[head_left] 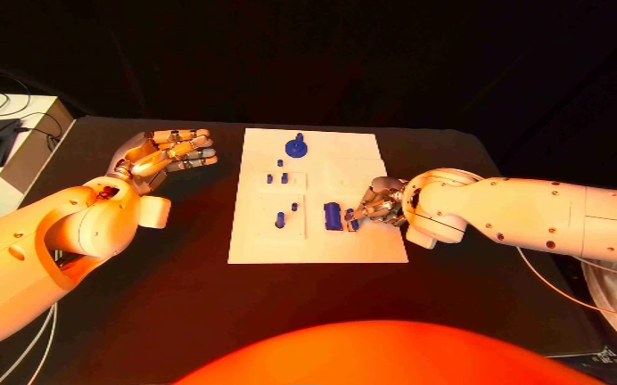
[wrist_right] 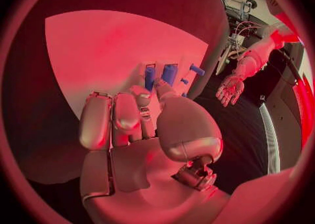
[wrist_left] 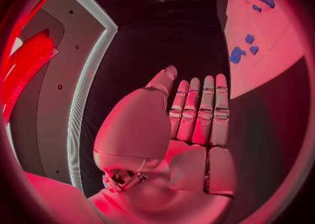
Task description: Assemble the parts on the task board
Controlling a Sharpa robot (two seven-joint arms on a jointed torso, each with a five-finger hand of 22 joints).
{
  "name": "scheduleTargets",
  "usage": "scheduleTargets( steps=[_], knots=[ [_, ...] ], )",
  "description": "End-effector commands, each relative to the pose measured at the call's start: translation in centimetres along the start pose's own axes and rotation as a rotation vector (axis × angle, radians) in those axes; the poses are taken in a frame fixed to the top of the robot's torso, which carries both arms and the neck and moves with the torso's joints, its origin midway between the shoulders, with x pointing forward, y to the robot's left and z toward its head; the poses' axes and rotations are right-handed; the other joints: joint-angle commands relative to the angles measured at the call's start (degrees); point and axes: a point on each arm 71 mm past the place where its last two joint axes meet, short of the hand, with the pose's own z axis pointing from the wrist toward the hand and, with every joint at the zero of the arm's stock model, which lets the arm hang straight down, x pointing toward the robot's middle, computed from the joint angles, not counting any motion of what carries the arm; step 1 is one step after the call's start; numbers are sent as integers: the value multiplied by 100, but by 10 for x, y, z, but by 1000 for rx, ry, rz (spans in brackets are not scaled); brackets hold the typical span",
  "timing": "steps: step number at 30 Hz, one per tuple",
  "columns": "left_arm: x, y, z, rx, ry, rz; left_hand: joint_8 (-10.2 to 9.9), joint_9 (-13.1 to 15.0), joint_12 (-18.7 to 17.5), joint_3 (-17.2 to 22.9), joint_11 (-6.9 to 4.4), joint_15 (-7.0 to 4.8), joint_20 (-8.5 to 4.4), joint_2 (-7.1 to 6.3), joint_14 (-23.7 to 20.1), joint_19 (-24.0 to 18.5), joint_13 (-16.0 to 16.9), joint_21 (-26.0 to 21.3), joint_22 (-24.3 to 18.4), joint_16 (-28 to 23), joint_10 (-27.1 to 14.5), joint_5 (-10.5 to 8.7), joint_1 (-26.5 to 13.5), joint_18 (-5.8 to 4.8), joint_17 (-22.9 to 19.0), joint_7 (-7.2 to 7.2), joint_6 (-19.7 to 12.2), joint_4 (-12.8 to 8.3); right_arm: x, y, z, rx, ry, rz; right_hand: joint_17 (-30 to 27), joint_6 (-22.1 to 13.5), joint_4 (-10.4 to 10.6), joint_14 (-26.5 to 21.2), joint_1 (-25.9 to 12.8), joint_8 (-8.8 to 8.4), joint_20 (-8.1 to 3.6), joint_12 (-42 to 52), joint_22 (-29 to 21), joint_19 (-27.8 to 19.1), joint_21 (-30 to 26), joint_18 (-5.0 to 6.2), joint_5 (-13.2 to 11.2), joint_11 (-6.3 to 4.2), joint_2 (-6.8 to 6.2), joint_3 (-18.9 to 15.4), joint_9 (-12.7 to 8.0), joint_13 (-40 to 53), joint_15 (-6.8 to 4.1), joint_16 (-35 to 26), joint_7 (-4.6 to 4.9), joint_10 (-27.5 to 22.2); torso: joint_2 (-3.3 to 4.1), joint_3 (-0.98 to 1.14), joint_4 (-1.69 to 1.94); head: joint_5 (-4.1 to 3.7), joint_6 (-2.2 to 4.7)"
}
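The white task board (head_left: 347, 158) lies in the middle of the black table. On it stand a round blue part (head_left: 299, 146), several small blue pegs (head_left: 282, 165) and a taller blue block (head_left: 333, 216). My right hand (head_left: 375, 207) hovers over the board's near right part, fingers curled. Thumb and a finger pinch a small blue part (head_left: 349, 221) right beside the block. The right wrist view has that part (wrist_right: 150, 77) at the fingertips (wrist_right: 139, 93), with the block (wrist_right: 169, 72) next to it. My left hand (head_left: 168, 158) hovers left of the board, fingers stretched out, holding nothing.
In the left wrist view my flat left hand (wrist_left: 190, 124) faces the board (wrist_left: 269, 61), with blue parts (wrist_left: 238, 54) on it. A pale box (head_left: 20, 149) with cables sits at the table's far left edge. Bare black table (head_left: 154, 296) lies in front of the board.
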Motion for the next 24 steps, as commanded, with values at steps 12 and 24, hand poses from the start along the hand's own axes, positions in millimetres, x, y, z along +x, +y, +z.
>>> scheduleTargets(
  steps=[12, 24],
  knots=[
    [2, 0, 0, 5, 16, -9, -2, -7, -8, -15, 15, 9, 27, 21, -8, 22, -7, 10, -11, 13, -12, 18, 44, -59, -2, 37, -1, 20, 0, 2, -1, -25, -10, 3, 14, 85, 374, 11, -336, 8, 14, -3, 1012, 450, 32, -54, -177, 15, -379, -1027, -3, 15, 7, 26, 3, 28, -2, -2, 4, -3, 0],
    [2, 0, 0, 3, 17, -9, -2, -7, -8, -20, 17, 12, 30, 21, -15, 17, -6, 7, -12, 12, -18, 16, 46, -60, -3, 38, -8, 21, -2, 1, -2, -37, -20, 9, 23, 87, 416, 12, -266, 14, 10, 3, 1017, 452, 53, -56, -181, 0, -320, -1251, 7, 16, 20, 37, 3, 36, 2, 3, 1, 10, 0]
  ],
)
